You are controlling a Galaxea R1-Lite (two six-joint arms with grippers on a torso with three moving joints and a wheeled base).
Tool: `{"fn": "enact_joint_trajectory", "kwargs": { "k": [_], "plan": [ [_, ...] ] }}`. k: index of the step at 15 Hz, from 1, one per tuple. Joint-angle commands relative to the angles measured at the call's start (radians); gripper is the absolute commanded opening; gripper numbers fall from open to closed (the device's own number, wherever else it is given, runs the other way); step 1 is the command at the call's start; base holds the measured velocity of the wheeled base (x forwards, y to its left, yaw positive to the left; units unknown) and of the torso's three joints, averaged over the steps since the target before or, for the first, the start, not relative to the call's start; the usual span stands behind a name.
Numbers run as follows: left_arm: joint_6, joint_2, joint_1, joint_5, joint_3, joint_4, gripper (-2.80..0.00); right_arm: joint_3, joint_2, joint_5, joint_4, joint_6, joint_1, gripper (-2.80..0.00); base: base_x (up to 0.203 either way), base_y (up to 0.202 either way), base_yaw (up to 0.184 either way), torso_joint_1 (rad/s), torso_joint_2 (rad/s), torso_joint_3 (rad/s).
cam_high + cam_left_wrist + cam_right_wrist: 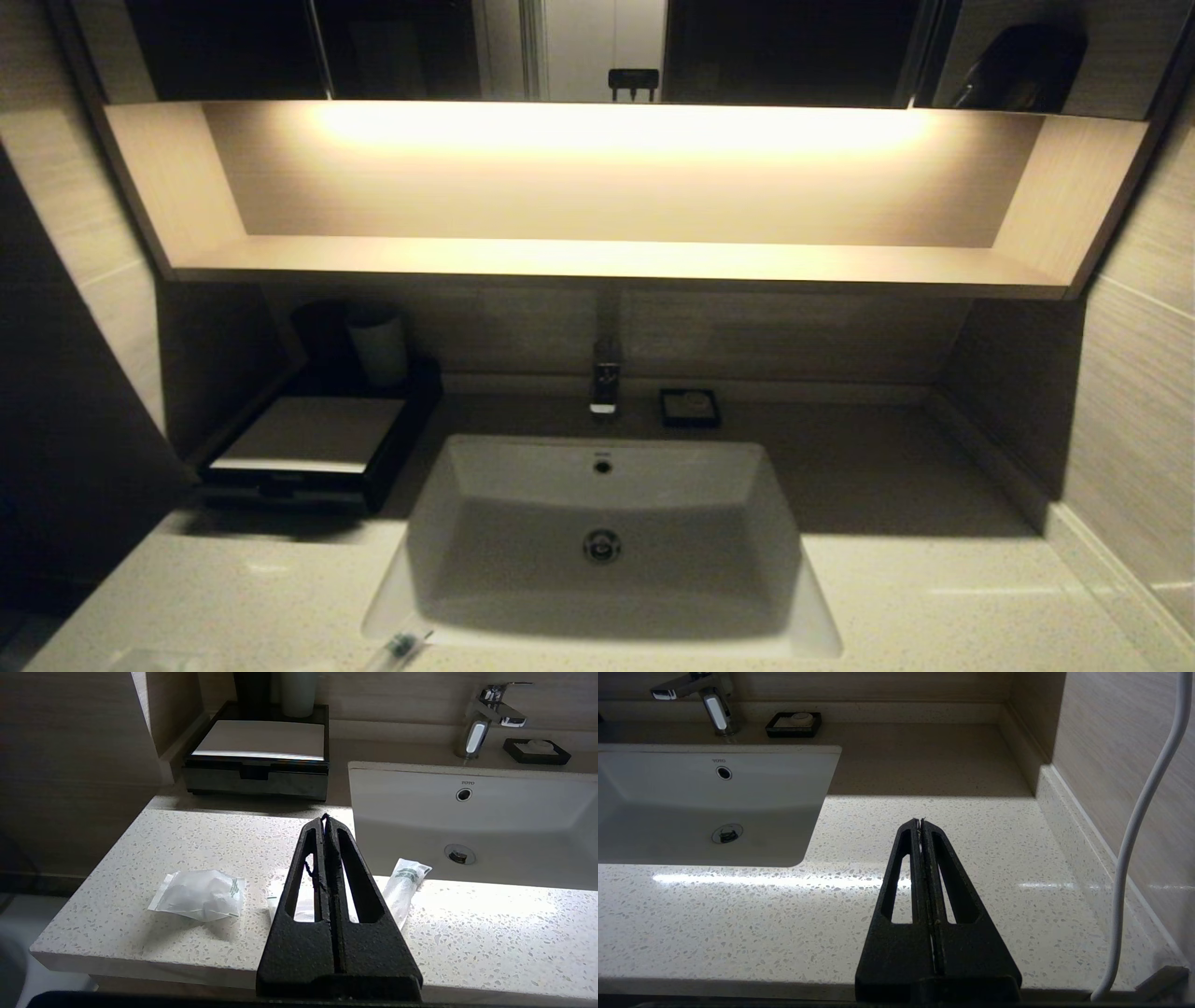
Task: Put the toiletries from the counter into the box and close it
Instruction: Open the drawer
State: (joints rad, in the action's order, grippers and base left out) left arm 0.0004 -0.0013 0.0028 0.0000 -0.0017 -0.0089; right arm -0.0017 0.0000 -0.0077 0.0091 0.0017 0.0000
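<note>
The black box [317,439] with its pale beige top stands at the back left of the counter [934,597], drawer shut; it also shows in the left wrist view [257,751]. On the counter's front left lie a clear sachet with green marks [198,895], a white tube [404,889] and another white packet [303,903] partly hidden behind my fingers. A slim clear-wrapped stick [397,649] shows at the head view's lower edge. My left gripper [325,817] is shut and empty, held above the counter's front edge over these items. My right gripper [920,821] is shut and empty above the bare counter right of the basin.
The white basin [602,485] is sunk in the middle, with a chrome tap [605,378] and a small black soap dish [689,408] behind it. A pale cup [378,347] stands behind the box. Walls close both sides. A white cable [1139,826] hangs at the right.
</note>
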Motion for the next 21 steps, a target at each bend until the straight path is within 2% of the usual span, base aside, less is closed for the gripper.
{"fn": "enact_joint_trajectory", "kwargs": {
  "k": [1, 4, 9, 15, 17, 21],
  "plan": [
    [-0.002, 0.001, 0.000, 0.000, 0.000, 0.000, -2.80, 0.000, -0.002, 0.000, 0.000, 0.000, 0.000, -2.80, 0.000, 0.000, 0.000, 0.000, 0.00, 0.000],
    [0.000, 0.003, 0.000, 0.008, -0.002, -0.003, -2.80, 0.000, 0.000, 0.000, 0.000, 0.000, 0.000, -2.80, 0.000, 0.000, 0.000, 0.000, 0.00, 0.000],
    [-0.004, 0.003, -0.001, 0.001, -0.102, 0.029, -2.80, 0.000, 0.000, 0.000, 0.000, 0.000, 0.000, -2.80, 0.000, 0.000, 0.000, 0.000, 0.00, 0.000],
    [-0.002, 0.004, -0.001, -0.003, -0.319, 0.230, -2.80, 0.000, 0.000, 0.000, 0.000, 0.000, 0.000, -2.80, 0.000, 0.000, 0.000, 0.000, 0.00, 0.000],
    [-0.002, 0.076, -0.001, 0.001, -0.367, 0.239, -2.80, 0.000, -0.001, 0.000, 0.000, 0.000, 0.000, -2.80, 0.000, 0.000, 0.000, 0.000, 0.00, 0.000],
    [-0.006, 0.343, -0.002, 0.041, -0.475, 0.230, -2.80, 0.000, 0.000, 0.000, 0.000, 0.000, 0.000, -2.80, 0.000, 0.000, 0.000, 0.000, 0.00, 0.000]
  ]
}}
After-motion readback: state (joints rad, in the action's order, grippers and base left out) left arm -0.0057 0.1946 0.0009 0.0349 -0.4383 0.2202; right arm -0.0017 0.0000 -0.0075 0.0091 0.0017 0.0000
